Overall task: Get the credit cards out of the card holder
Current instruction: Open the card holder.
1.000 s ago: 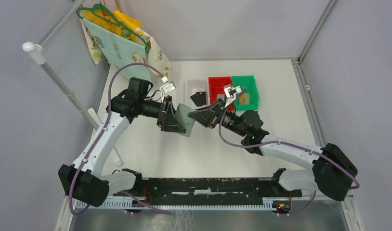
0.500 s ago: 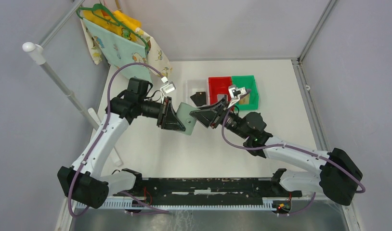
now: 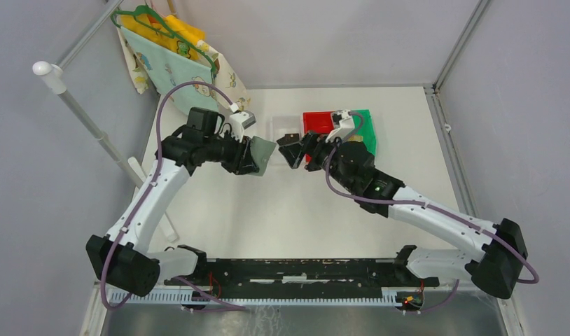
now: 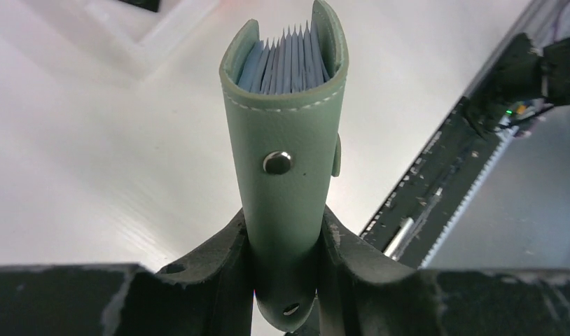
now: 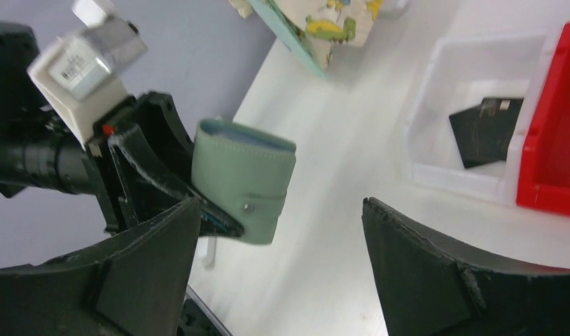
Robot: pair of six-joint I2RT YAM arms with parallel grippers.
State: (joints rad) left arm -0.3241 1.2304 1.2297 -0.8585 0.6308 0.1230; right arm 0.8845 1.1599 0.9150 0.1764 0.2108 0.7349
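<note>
Starts with the big white table (image 3: 289, 210). At its far side, three little bins in a row: a white tray (image 3: 276, 127) with a small black thing (image 5: 487, 130) inside, then a red bin (image 3: 317, 120), then a green bin (image 3: 365, 120). Up in the air over the table, near the white tray, the card holder (image 4: 286, 175), pinched tight by the left gripper (image 4: 286, 262), one finger on each flat side, at the end away from the open mouth. Right gripper (image 5: 282, 245) spread wide, holding nothing, close to the card holder but not touching. Looks light and soft, like thin green leather, folded over like a small book, so likely to bend or flop if squeezed hard. Best held low, as now, leaving the open end free. Inside that open end, a fan of thin grey-blue edges, most likely the credit cards (image 4: 286, 59) in their pockets; hard to tell card from pocket here. Probably stiff, smooth and slippery, so pinch one by a bare edge and pull straight out. Smallest of all, a round metal snap (image 4: 277, 162) on the cover.
</note>
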